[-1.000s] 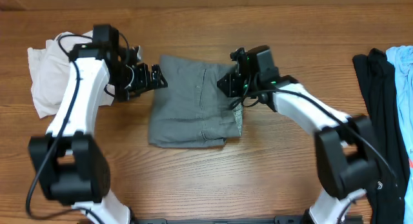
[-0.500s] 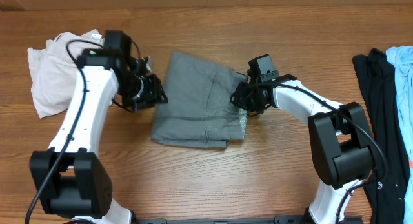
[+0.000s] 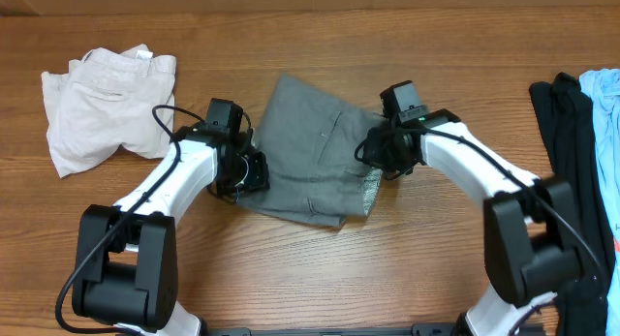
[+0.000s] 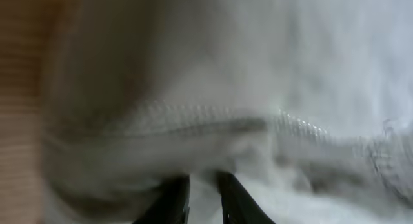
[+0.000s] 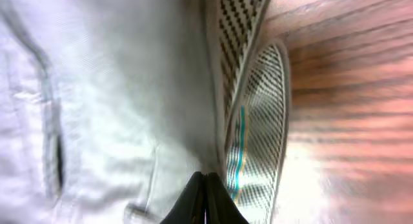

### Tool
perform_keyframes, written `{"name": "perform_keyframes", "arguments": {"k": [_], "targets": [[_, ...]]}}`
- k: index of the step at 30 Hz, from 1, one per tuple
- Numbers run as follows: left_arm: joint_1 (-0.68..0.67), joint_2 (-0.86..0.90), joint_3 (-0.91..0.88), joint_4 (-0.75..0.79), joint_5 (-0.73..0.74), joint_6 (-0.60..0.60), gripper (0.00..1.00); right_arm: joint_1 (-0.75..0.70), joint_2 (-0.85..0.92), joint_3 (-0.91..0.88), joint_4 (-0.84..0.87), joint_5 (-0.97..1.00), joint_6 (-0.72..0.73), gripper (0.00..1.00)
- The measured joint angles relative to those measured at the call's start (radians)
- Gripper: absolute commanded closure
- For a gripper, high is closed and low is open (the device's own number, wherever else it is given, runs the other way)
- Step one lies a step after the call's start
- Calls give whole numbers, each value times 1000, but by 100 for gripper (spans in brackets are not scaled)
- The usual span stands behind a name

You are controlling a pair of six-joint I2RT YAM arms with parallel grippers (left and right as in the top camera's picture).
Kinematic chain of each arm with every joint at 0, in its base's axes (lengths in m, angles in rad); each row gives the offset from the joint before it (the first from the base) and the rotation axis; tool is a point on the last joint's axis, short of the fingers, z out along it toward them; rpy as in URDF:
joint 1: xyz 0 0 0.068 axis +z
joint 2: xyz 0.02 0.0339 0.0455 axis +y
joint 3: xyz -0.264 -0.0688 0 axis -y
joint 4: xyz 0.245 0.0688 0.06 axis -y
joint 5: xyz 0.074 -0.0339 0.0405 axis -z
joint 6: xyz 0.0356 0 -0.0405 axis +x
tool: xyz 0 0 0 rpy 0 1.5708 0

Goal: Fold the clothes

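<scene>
- Wooden tabletop (image 3: 310,26), brown planks.
- Grey shorts (image 3: 310,152), folded and skewed, at the middle.
- Cream-white shorts (image 3: 97,104), rumpled, toward the far left corner.
- Black garment (image 3: 562,133) along the right edge, light blue garment (image 3: 605,113) touching it.

arms (image 3: 172,184): white shells, black joints | cables (image 3: 160,118): black | left claw (image 4: 201,185), right claw (image 5: 203,179): black

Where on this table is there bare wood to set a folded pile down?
Widest bare wood: the wooden table's near strip, below the medium-grey cotton shorts, between the two arm bases. Another patch lies between the right arm and the black garment, toward the far edge. Crowded: the centre and the far-left corner holding the cream-white shorts.
</scene>
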Motion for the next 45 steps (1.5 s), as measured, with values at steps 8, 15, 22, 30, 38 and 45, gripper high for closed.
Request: {"name": "perform_keyframes", "arguments": {"k": [8, 15, 22, 30, 38, 45], "targets": [[2, 32, -4, 382, -153, -21, 87, 33, -164, -4, -111, 7, -7, 96], [20, 84, 56, 355, -130, -57, 57, 87, -267, -5, -20, 11, -70, 96], [56, 84, 249, 25, -51, -51, 44, 84, -207, -10, 336, 98, -161, 95], [61, 69, 455, -357, -24, 24, 37, 81, 7, -10, 520, 116, -171, 96], [61, -29, 527, -468, -28, 60, 37, -34, 84, -10, 453, 176, -165, 96], [61, -54, 530, -503, -27, 73, 37, -187, 95, -11, 299, 139, -183, 96]]}}
